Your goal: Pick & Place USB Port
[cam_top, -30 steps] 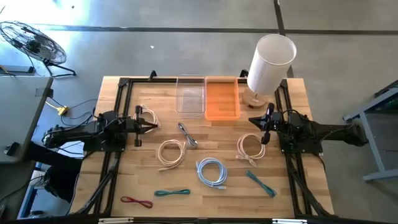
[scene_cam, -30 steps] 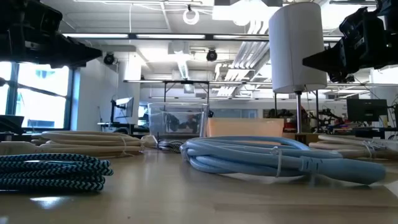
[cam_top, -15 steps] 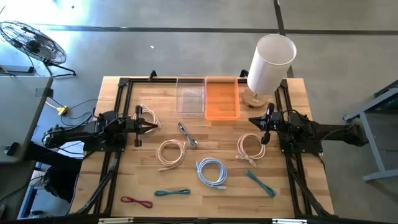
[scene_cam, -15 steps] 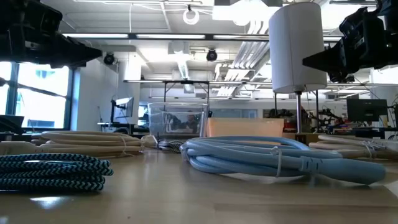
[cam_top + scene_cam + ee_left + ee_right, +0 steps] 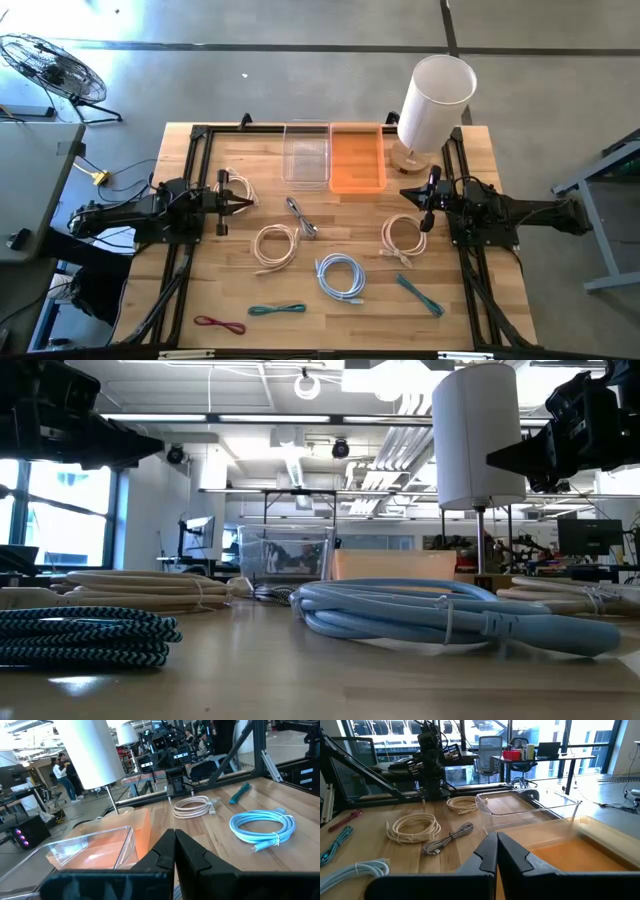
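Observation:
Several bundled cables lie flat on the wooden table: a grey one (image 5: 302,217) with plug ends, cream coils (image 5: 275,245) (image 5: 403,237) (image 5: 237,187), a light blue coil (image 5: 340,275), teal ones (image 5: 418,294) (image 5: 277,309) and a red one (image 5: 220,324). Which of them carries the USB port I cannot tell. A clear bin (image 5: 306,155) and an orange bin (image 5: 357,158) stand side by side at the far edge. My left gripper (image 5: 174,832) hangs shut and level over the table's left side, above everything. My right gripper (image 5: 497,836) hangs shut and level over the right side.
A tall white cylinder on a wooden foot (image 5: 435,100) stands at the far right corner, close to my right arm. Black frame rails (image 5: 190,180) run along the table's left and right sides. Bare wood shows between the cables in the middle.

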Motion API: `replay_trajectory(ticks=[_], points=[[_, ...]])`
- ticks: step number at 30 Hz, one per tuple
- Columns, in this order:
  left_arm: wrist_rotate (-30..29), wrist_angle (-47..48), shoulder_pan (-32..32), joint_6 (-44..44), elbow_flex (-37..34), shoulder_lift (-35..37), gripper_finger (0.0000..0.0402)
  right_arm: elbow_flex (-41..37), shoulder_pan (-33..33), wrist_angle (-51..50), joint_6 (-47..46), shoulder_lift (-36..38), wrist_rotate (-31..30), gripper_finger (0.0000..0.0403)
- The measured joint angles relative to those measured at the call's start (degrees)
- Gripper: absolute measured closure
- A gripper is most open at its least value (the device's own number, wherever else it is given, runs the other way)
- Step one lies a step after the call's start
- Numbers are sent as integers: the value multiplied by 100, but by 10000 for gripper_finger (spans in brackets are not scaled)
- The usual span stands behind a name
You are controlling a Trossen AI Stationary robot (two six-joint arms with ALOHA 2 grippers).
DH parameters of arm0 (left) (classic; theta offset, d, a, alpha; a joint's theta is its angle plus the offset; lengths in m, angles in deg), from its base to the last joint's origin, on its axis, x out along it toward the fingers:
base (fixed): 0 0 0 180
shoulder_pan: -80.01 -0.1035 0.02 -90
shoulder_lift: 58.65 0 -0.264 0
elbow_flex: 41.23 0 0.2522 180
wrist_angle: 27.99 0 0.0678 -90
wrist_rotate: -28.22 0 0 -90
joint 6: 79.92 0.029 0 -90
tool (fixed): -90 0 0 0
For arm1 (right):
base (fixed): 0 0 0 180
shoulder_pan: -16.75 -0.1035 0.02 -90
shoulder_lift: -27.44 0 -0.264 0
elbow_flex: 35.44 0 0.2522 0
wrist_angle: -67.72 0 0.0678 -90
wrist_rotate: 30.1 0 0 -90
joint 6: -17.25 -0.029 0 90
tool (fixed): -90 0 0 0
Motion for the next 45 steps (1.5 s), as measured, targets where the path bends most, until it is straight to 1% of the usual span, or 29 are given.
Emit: replay_trajectory(ticks=[3,4,6,8,12,23,26,30,32,35,39,43,45], points=[[-10,-1,0,2,0,-2,400,0,0,0,0,0,-2,402],[-129,-3,1,29,2,0,400,0,2,0,2,2,0,402],[-610,-3,2,181,2,-2,400,0,1,0,2,1,-1,402],[-970,-5,-1,265,2,-2,400,0,0,0,2,1,-2,402],[-1318,-57,-1,264,2,-1,400,0,0,0,2,2,-1,402],[-1390,-55,-1,262,2,-2,400,1,2,105,-13,2,-14,402],[-1395,-110,-1,266,2,-2,400,1,0,182,-356,2,-29,402],[-1410,-130,-1,328,97,1,400,2,0,184,-999,0,-474,402],[-1382,-126,-1,331,118,-2,400,0,2,179,-1080,2,-562,402],[-1308,-142,-1,296,133,-2,400,1,2,178,-1021,2,-483,402],[-1069,-177,-1,242,144,-2,400,2,0,177,-1202,0,-340,402],[-1476,-175,2,204,152,-2,400,0,0,175,-1250,0,-319,402],[-1559,-175,-1,57,152,-2,400,0,0,186,-1262,0,-319,402]])
